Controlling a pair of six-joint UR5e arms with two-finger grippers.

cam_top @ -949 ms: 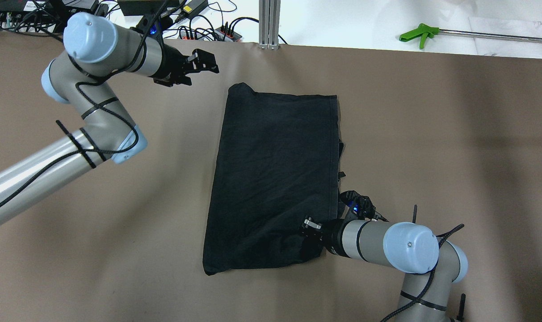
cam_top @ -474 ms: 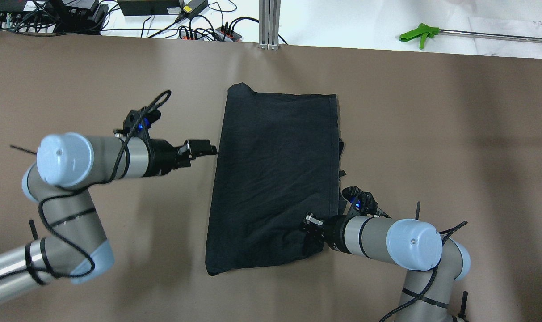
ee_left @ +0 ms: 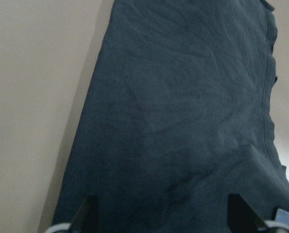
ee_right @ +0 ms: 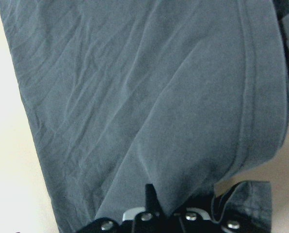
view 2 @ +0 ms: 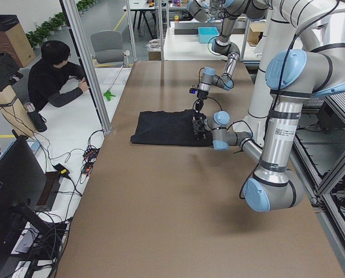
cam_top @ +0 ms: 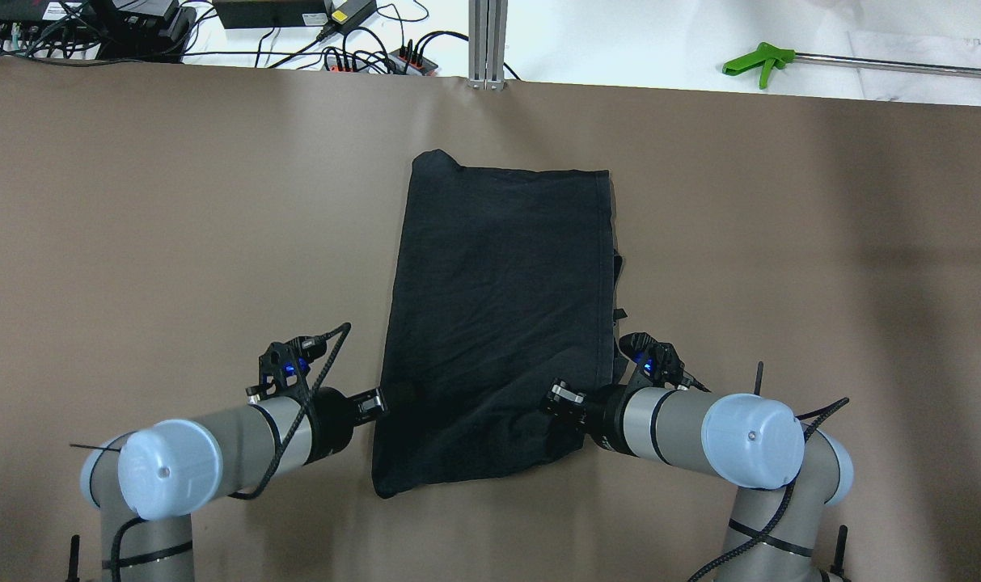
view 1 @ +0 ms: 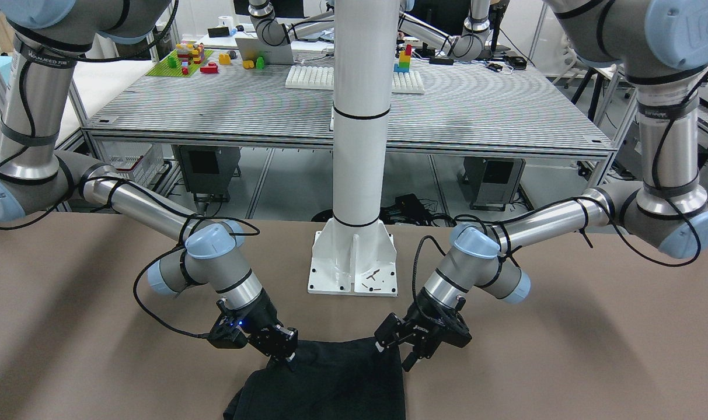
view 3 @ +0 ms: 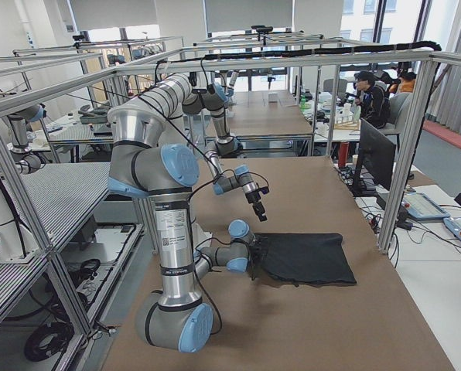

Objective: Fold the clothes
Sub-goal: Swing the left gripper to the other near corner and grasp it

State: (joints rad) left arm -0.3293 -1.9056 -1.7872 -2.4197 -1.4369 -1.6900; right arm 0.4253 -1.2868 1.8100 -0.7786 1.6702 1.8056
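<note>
My right gripper (view 1: 288, 356) pinches the black garment (cam_top: 498, 307) at its lower-right corner; my left gripper (cam_top: 379, 398) gapes beside its lower-left edge.

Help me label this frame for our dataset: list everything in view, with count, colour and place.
garment: 1, black, flat on the table's middle.
table: 1, brown cover.
grabber tool: 1, green handle, metal rod, past the far edge, robot's right.
cables: several, black, past the far edge, robot's left.
post: 1, white, between the arms.
people: at least two, dark tops, off the table.
left claw: 1, black, open at the garment's near left edge.
right claw: 1, black, shut on the garment's near right corner.
</note>
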